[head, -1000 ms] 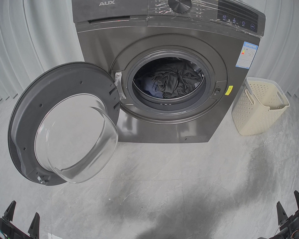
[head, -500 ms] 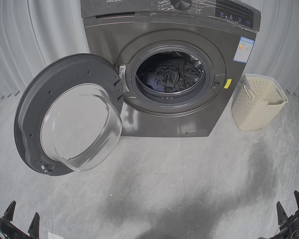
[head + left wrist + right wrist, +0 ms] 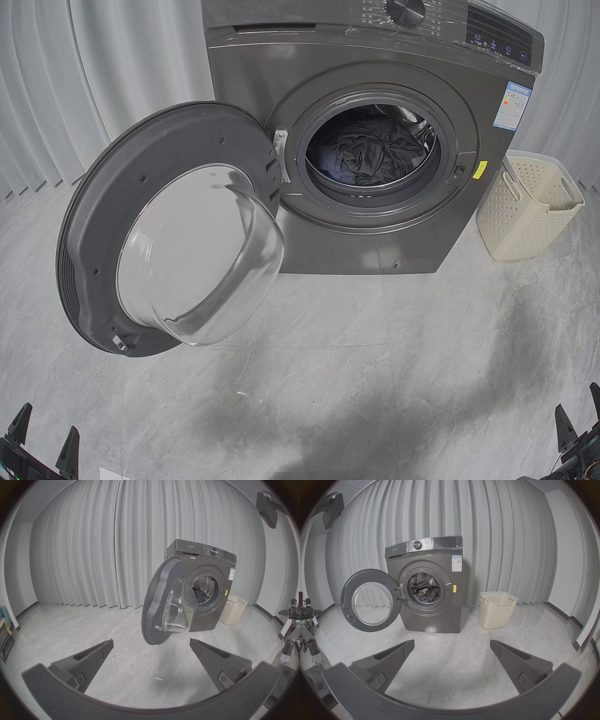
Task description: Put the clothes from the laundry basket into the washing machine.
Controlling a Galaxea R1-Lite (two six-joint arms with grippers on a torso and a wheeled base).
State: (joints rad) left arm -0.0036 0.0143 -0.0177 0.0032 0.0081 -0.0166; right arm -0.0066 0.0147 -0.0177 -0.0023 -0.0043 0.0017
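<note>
The grey washing machine [image 3: 375, 56] stands ahead with its round door [image 3: 169, 231] swung wide to the left. Dark clothes [image 3: 369, 153] lie piled inside the drum; the right wrist view shows these clothes [image 3: 427, 594] too. The cream laundry basket [image 3: 531, 209] sits on the floor to the machine's right, and its visible inside looks empty. My left gripper [image 3: 44, 431] is low at the near left, open and holding nothing. At the near right my right gripper [image 3: 581, 415] is likewise open and holds nothing. Both are far from the machine.
Grey marble-look floor [image 3: 350, 375] stretches open between me and the machine. Pale curtains [image 3: 94, 81] hang behind and to both sides. The open door [image 3: 162, 602] juts out into the left side of the approach. A small white scrap [image 3: 112, 474] lies by my left gripper.
The whole head view has shifted: the machine, door and basket now sit further right and slightly smaller, so the camera moved. Both grippers stay at the same spots in that view, still open.
</note>
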